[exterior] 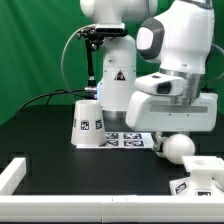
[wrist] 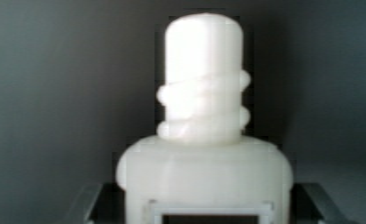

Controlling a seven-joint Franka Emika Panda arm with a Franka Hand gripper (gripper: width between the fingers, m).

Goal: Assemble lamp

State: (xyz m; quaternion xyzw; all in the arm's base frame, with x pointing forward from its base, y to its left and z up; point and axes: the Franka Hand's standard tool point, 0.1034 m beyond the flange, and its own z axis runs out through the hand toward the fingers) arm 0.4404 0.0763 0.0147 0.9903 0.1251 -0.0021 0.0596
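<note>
One base point(exterior: 203, 172), one bulb point(exterior: 178, 147), one shade point(exterior: 88, 122)

A: How is the exterior view lit?
B: Bright, even light is cast from above; white surfaces are nearly washed out against the black tabletop point(exterior: 40, 135), and only faint shadows are thrown.
A: And the wrist view?
B: The bulb point(wrist: 201, 100) is rendered soft and blurred, its surface flattened by glare; the background is left dim.

The bulb point(wrist: 205, 105), shade point(exterior: 87, 122) and base point(exterior: 200, 173) look smooth, matt white plastic.
</note>
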